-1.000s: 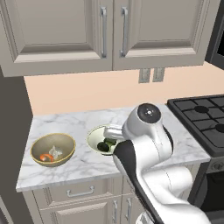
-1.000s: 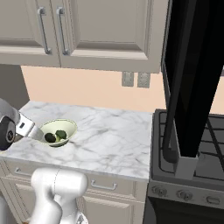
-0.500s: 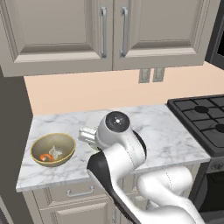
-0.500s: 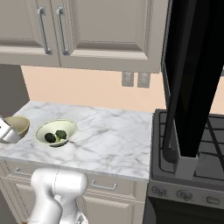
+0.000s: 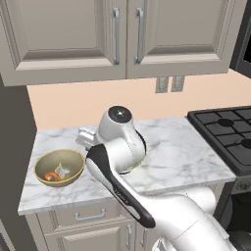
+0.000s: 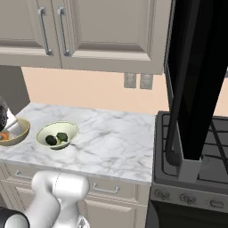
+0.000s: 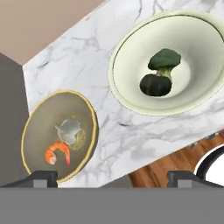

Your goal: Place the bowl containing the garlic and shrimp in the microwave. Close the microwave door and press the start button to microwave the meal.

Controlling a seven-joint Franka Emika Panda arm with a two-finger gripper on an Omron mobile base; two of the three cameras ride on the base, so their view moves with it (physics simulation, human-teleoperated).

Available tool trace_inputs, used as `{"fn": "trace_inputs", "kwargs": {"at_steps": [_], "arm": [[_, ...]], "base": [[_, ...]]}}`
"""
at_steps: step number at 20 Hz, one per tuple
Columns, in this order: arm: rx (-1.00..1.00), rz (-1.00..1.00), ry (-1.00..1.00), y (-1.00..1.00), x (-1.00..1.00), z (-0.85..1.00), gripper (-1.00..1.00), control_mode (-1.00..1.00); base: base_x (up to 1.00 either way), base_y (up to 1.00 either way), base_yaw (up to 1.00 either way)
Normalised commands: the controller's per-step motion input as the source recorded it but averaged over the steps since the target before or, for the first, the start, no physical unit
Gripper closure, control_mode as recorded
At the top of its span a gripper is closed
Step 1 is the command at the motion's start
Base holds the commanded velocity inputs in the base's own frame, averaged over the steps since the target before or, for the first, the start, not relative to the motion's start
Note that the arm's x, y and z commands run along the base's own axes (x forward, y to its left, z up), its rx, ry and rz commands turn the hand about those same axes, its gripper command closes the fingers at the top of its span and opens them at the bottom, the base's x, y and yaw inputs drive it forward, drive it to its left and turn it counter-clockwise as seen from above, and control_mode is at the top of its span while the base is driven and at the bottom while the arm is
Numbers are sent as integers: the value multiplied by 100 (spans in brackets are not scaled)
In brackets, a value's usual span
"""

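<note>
The tan-brown bowl (image 5: pixel 56 166) sits at the left end of the marble counter, with the whitish garlic (image 5: pixel 61 169) and the orange-red shrimp (image 5: pixel 50 175) in it. In the hand view the bowl (image 7: pixel 59 135) lies at lower left, holding the garlic (image 7: pixel 69 130) and shrimp (image 7: pixel 57 152). My gripper (image 7: pixel 112 176) hangs open and empty above the counter between the two bowls, its hand (image 5: pixel 84 139) just right of the tan bowl. The black microwave door (image 6: pixel 200 75) stands open over the stove, its bar handle (image 6: pixel 174 102) along the near edge.
A pale cream-green bowl (image 7: pixel 168 61) with dark green lumps sits right of the tan bowl (image 6: pixel 57 135). The black gas stove (image 5: pixel 228 132) adjoins the counter on the right. Wall cabinets (image 5: pixel 117 34) hang above. The counter's front edge (image 7: pixel 131 168) drops to wood floor.
The arm has swung left along the counter, from over the pale bowl toward the tan bowl. The gripper stayed open. Both bowls kept their places.
</note>
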Motion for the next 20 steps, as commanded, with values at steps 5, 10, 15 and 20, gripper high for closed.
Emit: {"fn": "trace_inputs", "kwargs": {"at_steps": [5,10,15,20], "arm": [[10,0,3,8,50,-15,-100,-100],[6,-1,-1,0,26,-39,-100,-100],[2,0,4,9,2,-74,-100,-100],[0,0,16,42,0,-35,-100,-100]], "base": [[0,0,0],[0,0,0],[0,0,0],[0,0,0]]}}
